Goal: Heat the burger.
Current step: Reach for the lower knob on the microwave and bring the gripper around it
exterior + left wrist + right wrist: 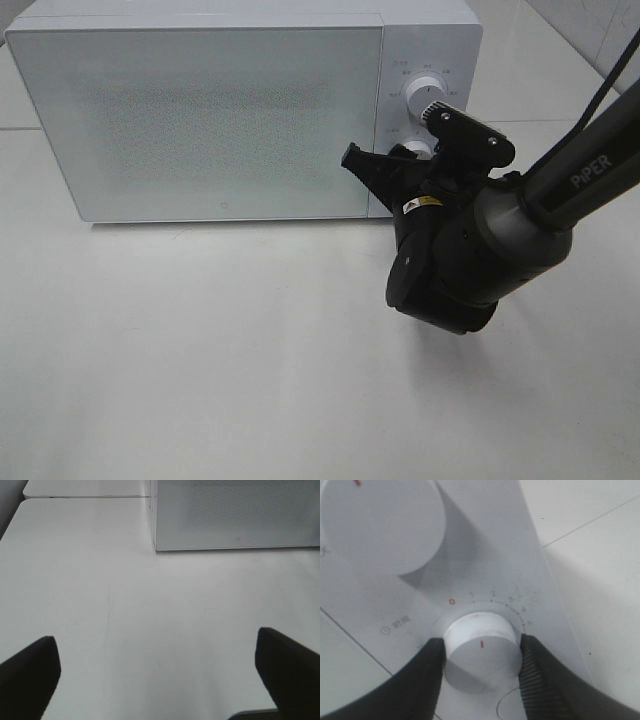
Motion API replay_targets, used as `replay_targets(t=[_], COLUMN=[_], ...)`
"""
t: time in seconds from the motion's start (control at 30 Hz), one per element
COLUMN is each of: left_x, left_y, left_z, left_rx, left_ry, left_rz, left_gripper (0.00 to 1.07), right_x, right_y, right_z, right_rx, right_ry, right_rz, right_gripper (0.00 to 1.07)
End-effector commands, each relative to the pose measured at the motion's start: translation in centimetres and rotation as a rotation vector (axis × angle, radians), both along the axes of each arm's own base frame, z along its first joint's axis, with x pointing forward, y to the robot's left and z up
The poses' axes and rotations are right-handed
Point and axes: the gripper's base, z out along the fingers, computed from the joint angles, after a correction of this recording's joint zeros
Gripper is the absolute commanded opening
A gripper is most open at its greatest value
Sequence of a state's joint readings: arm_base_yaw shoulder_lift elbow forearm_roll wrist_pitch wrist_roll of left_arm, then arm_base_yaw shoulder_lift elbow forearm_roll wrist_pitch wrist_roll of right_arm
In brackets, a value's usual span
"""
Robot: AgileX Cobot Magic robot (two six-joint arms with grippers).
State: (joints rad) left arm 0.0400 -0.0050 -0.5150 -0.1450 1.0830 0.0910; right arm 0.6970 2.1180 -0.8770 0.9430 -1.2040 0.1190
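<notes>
The burger is out of view; the white microwave [200, 120] stands at the back of the table with its frosted door closed. My right gripper [405, 158] reaches the control panel and is shut on the lower knob [480, 640], one finger [427, 672] on each side of it. The knob carries a red mark and sits under a dial numbered from 0. The upper knob [380, 520] is free. My left gripper [157, 675] hangs open over bare table in front of the microwave's left corner [155, 545], holding nothing.
The white table [200, 350] stretches in front of the microwave. The right arm [560, 190] comes in from the right edge and covers part of the control panel [430, 60]. A seam in the table runs behind the microwave.
</notes>
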Motion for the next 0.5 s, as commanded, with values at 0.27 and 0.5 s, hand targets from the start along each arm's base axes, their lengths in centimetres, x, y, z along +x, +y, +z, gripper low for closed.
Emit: replay_targets(t=[0.27,0.5], left_x=[-0.21,-0.21], left_y=[-0.02,-0.02], left_z=[0.09,0.09], left_rx=[-0.008,-0.008], left_ry=[-0.029,-0.029], left_rz=[0.006,0.006], left_gripper=[0.98,0.98], right_x=[0.58,0.58], right_y=[-0.13,-0.11], right_z=[2.35,2.29], right_rx=[0.246,0.398], right_ry=[-0.250,-0.262], right_rz=[-0.046,-0.059], right_gripper=[0.06,0.06])
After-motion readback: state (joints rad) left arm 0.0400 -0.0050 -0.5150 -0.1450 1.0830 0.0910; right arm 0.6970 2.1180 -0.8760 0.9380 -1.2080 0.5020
